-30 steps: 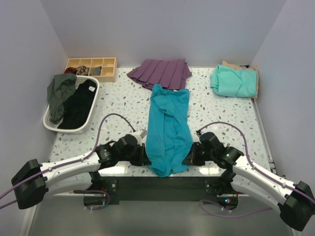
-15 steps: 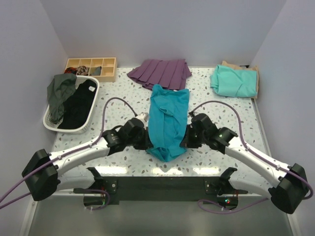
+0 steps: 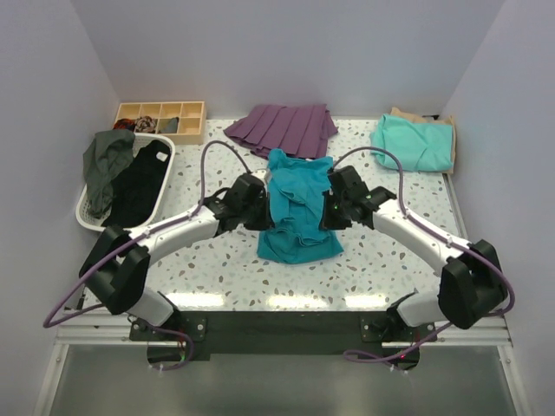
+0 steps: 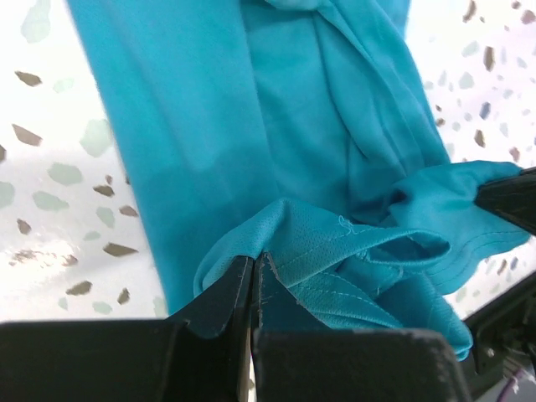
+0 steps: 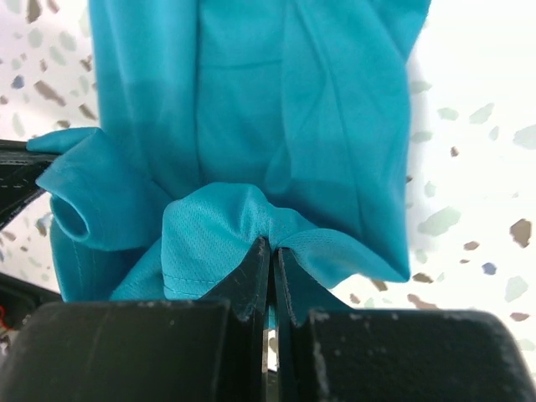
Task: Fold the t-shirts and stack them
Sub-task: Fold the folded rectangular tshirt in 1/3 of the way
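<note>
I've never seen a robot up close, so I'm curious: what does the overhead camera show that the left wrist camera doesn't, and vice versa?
Only the overhead view shows the surroundings: a folded mint-green t-shirt over a tan one, a purple pleated garment, a white basket of dark clothes and a wooden compartment tray. Only the left wrist view shows, close up, the left claw pinched shut on the stitched hem of the deep teal-blue fabric t-shirt. Both show that t-shirt and the speckled table.

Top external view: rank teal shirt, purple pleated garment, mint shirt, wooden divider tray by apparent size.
1. teal shirt, largest even bunched up
2-3. purple pleated garment and mint shirt: too close to rank; the purple one is wider but ragged in outline
4. wooden divider tray, smallest
</note>
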Controlling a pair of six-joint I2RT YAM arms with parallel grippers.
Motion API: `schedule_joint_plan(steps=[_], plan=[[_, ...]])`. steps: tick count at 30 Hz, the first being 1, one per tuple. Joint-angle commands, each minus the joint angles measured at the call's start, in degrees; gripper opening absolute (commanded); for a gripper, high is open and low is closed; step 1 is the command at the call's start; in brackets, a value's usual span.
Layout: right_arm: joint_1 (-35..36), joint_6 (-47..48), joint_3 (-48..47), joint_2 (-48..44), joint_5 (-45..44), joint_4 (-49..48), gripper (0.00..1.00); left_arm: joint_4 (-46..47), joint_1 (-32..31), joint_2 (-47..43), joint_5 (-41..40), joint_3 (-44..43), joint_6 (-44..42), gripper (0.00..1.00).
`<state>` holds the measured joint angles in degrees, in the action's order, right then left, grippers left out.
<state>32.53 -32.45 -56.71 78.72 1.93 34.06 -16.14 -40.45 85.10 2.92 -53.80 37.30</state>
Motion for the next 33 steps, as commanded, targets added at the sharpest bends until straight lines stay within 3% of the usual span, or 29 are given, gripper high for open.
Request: schedule_joint_plan(steps=[1, 11, 13, 14, 15, 18, 21, 24, 27, 33], plan=[[-3.0, 3.44, -4.81, 4.5, -1.49, 0.74, 0.0, 3.13, 3.09, 3.4, 1.48, -3.94, -3.72, 0.0], [-8.01, 5.99, -11.49, 15.57, -1.85, -0.84, 0.0, 5.15, 10.99, 13.5, 4.2, -12.1, -7.77, 0.0], [-9.06, 6.17, -12.37, 16.81, -1.76, -2.33, 0.03, 6.29, 11.62, 15.17, 4.99, -13.34, -8.9, 0.08], [-9.15, 6.6, -12.64, 17.17, -2.72, -3.29, 0.23, 6.12, 12.14, 16.75, 5.34, -15.0, -9.08, 0.19], [-9.24, 6.95, -13.07, 17.61, -3.42, -4.09, 0.49, 6.21, 12.15, 17.2, 5.43, -15.45, -9.26, 0.25], [-9.42, 8.45, -14.22, 15.95, -6.94, -5.85, 0.68, 7.44, 12.32, 16.77, 4.38, -15.63, -10.05, 0.43], [-9.42, 10.03, -16.06, 13.23, -8.44, -4.8, 0.7, 5.69, 12.23, 15.01, 1.23, -16.77, -11.72, 0.47], [-9.42, 10.04, -15.98, 11.29, -2.14, -4.45, 0.73, 3.75, 12.32, 11.94, -0.55, -16.95, -13.13, 0.48], [-8.98, 8.63, -13.79, 9.97, 7.08, -4.45, 0.73, 2.44, 12.23, 8.78, 2.09, -16.07, -12.61, 0.48], [-4.32, 7.4, -7.91, 7.5, 11.41, -4.62, 0.72, 3.93, 12.15, 5.16, 14.73, -11.51, -12.43, 0.48]])
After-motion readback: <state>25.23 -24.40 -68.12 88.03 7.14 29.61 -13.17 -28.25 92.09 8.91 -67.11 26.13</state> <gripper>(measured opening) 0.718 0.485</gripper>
